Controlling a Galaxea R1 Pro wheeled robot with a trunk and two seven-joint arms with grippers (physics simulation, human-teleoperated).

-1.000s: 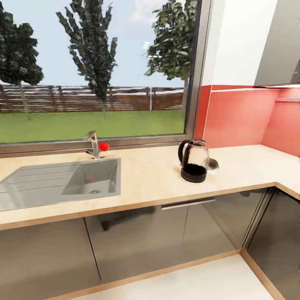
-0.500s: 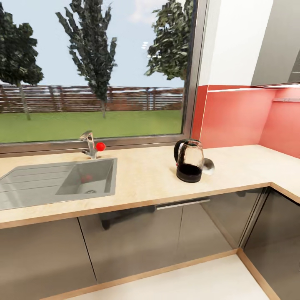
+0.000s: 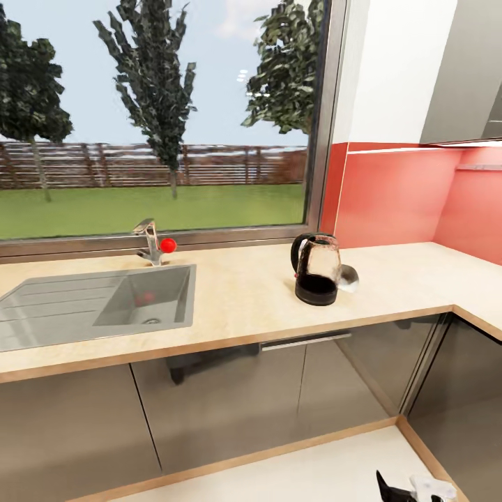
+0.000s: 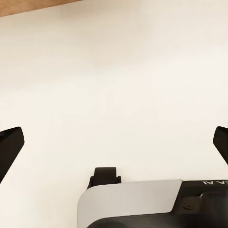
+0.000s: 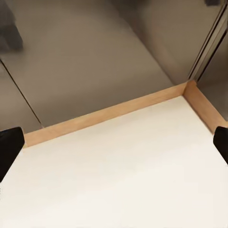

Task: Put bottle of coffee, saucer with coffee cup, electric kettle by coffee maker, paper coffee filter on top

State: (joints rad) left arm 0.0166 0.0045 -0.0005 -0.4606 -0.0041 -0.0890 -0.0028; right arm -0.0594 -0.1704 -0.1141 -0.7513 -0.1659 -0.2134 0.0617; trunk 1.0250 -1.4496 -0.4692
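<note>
Newly risen at the frame's bottom edge, cut-off right gripper [image 3: 411,488] spread wide; electric kettle [image 3: 317,269] hides something silvery

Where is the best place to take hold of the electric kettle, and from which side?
Probably the black looped handle of the electric kettle. It stands upright on the countertop with the handle on its sink-facing side, so come from that side; the glass body is round and wide.

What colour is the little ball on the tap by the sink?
Bright red. The small round knob sits on the silver tap beside the grey sink, clearest in the head view.
</note>
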